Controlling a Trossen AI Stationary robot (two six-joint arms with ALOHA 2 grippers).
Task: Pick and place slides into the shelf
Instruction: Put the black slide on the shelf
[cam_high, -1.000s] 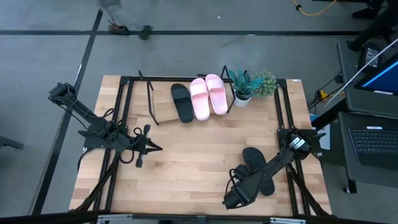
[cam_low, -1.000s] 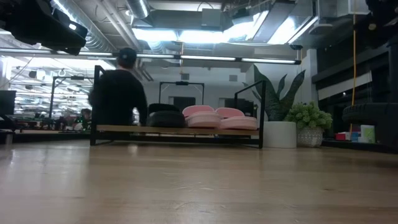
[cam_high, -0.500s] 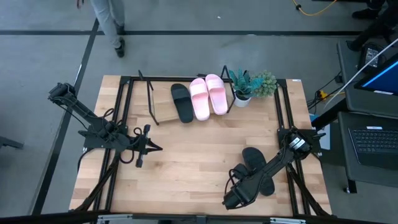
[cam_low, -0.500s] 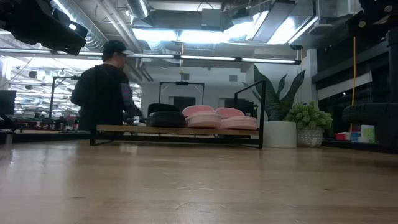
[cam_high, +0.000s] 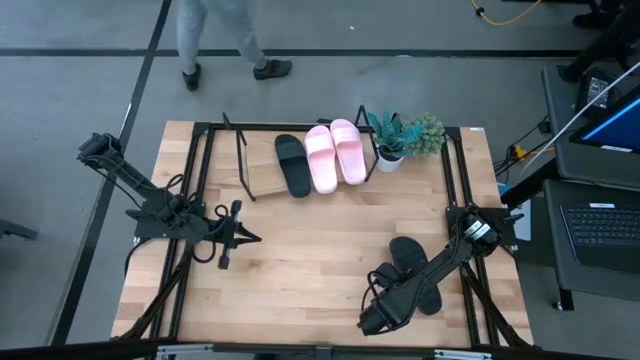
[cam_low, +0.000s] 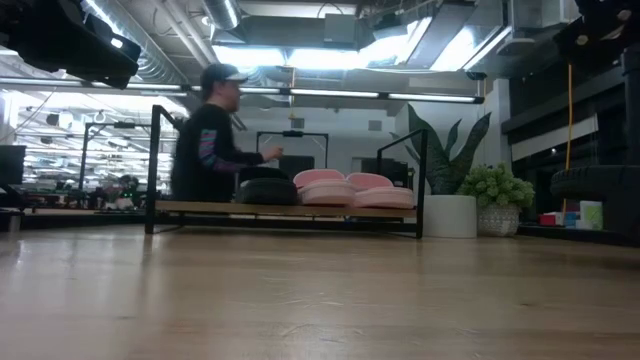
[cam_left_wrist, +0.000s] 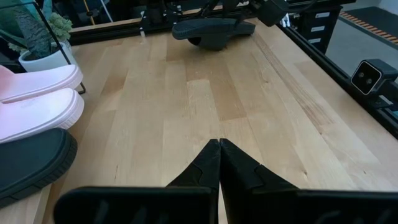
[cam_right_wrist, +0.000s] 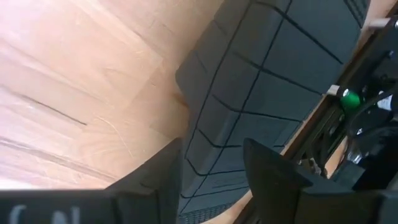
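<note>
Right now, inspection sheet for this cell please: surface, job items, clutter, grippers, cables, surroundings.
Surface: wooden table, bare planks mid-table.
Job items: shelf at the far edge holds one black slide and two pink slides; second black slide lies on the table near the right arm.
Clutter: two potted plants beside the shelf.
Grippers: left gripper shut, empty, mid-left; right gripper open at the near edge, right over that slide.
Cables: bundles along both arms.
Surroundings: person walking behind the table; laptop at right.
</note>
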